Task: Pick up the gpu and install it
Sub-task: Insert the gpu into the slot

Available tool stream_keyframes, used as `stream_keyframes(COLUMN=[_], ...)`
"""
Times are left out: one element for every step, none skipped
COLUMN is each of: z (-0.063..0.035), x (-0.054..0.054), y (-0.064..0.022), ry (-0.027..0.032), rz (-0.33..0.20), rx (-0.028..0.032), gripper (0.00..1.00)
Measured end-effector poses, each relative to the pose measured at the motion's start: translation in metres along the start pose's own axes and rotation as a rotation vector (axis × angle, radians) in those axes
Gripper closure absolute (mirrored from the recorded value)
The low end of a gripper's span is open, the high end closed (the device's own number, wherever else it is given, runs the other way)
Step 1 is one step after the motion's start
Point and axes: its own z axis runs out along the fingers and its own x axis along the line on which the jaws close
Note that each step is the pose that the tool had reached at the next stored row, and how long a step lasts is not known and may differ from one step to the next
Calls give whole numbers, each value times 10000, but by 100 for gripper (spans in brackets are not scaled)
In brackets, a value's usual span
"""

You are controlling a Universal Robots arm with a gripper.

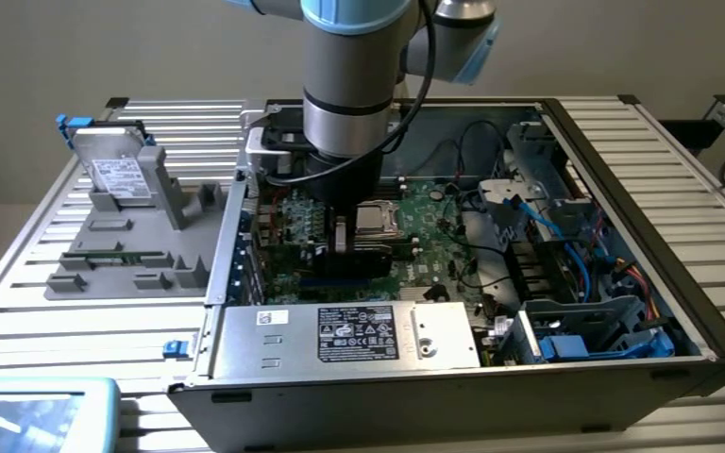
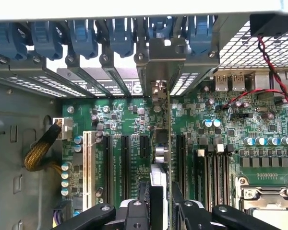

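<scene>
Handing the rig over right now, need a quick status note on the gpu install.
Pincer: shut on the gpu, card held edge-on over the motherboard.
Gpu: inside the open case, metal bracket at the rear slot openings, lower edge along an expansion slot.
Done: picked up and brought to the slot.
Left: full seating cannot be confirmed; card not yet released.

The gpu is a thin card with one black side. It stands up on its long edge, low over the slots of the green board inside the computer case. Its shiny metal end sits at the case's back wall.
</scene>
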Motion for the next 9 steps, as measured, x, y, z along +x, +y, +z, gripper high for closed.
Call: stream_keyframes(z=[0, 0, 1, 1, 1, 1, 1, 1, 1], x=[0, 4, 8, 12, 15, 19, 22, 23, 23], y=[0, 0, 0, 0, 0, 0, 0, 0, 0], ry=[-4, -8, -14, -20, -23, -31, -40, -45, -45], rz=[-1, -4, -11, -21, -35, -49, -62, -72, -78], rx=[-9, -11, -11, -11, -11, -11, -11, -11, -11], gripper=[72, 72, 72, 72, 72, 72, 72, 72, 72])
